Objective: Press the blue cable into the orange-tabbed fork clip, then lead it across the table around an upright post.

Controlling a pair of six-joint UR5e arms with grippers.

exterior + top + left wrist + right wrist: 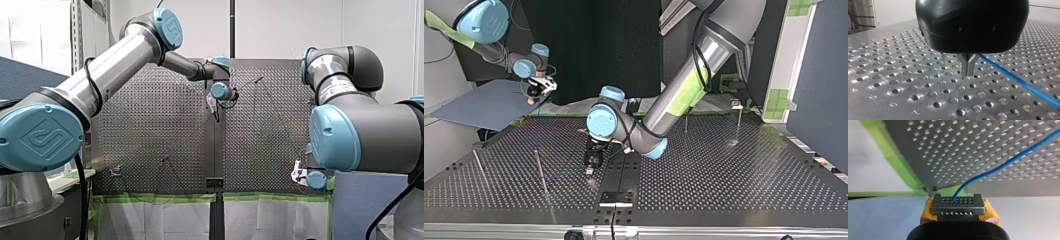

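Note:
The blue cable (1003,165) runs over the perforated table (724,175) into my right gripper (957,201), which is shut on its end between yellow pads. That gripper (535,95) hangs just off the table's far corner at the top view's left. My left gripper (968,72), black with metal fingers, points down near the table's middle (589,171), fingertips together just above the surface. The cable (1018,80) passes behind these fingers and away to one side; nothing shows between the tips. I cannot make out an orange tab on any clip.
Thin upright posts stand at the top view's left (542,175), (480,167) and far right (738,125), the last with a small fixture on top. A black plate (616,197) sits at the table's near middle edge. A blue-grey board (484,107) lies beyond the left corner.

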